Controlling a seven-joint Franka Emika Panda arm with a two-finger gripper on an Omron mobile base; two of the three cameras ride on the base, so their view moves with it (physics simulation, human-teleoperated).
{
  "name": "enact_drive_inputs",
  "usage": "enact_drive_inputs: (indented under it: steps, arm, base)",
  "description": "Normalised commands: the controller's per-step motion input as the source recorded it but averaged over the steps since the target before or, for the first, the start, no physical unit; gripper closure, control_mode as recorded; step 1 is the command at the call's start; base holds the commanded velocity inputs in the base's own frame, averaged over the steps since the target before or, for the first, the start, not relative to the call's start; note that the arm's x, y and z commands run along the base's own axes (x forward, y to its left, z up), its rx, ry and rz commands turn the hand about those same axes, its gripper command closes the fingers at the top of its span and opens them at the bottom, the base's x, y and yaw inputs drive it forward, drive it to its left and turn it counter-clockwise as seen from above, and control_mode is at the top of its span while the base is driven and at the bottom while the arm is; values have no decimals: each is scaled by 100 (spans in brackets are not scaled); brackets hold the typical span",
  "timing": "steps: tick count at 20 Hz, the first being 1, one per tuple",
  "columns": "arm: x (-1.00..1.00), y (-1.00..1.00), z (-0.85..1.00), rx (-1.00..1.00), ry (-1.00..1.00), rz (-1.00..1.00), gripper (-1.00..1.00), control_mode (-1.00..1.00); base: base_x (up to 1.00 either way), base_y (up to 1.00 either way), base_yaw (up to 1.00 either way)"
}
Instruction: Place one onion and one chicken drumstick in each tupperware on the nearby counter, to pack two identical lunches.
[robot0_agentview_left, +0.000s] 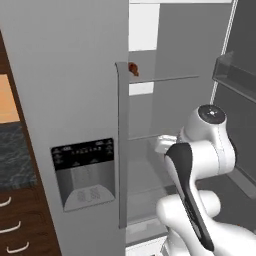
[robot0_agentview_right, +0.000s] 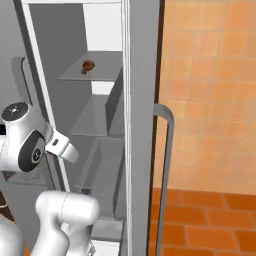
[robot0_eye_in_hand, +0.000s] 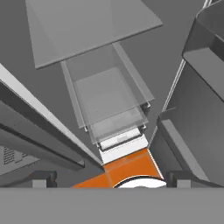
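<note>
Visibility: my gripper appears in the hand view only as two dark finger tips at the bottom corners; the rest of it is cut off by the lower edge. In the left base view my own forearm partly covers the hand.
Hidden items: chicken drumstick is partly cut off by the closed fridge door in the left base view; only its brown end shows past the door's edge. The right base view shows it whole but small, with the bone end hard to make out.
Fingers: left tip and right tip stand wide apart, near the two sides of the hand view. Nothing lies between them and they touch nothing.
Drumstick position: it lies on the upper fridge shelf, towards the left of that shelf as the right base view shows it, well above my hand.
Hand view content: I look down into the open fridge onto a clear glass shelf and, beneath it, a clear drawer. A strip of orange floor shows below the drawer.
Right side: door bins of the open door rise along the right of the hand view.
Counter: a black marbled patch sits at the left edge of the left base view, above brown drawers with pale handles.
Dispenser: a panel is set in the closed door.
</note>
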Motion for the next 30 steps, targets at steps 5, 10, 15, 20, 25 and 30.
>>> enact_drive_inputs:
  steps: [5, 10, 15, 20, 25, 30]
  arm:
    - [0, 0, 0, 0, 0, 0, -100, 100]
    - [-26, -28, 79, 0, -27, 18, -100, -100]
    - [-31, -35, 100, 0, -33, 28, -100, -100]
    - [-6, -34, 100, 0, -10, 21, -100, -100]
    - [5, -6, 100, -5, -3, 13, -100, -100]
    - [69, 16, 31, -12, 6, 0, -100, -100]
  base:
    - [63, -24, 3]
    - [0, -8, 2]
    - [0, 0, 0]
    - [0, 0, 0]
    - [0, 0, 0]
    - [0, 0, 0]
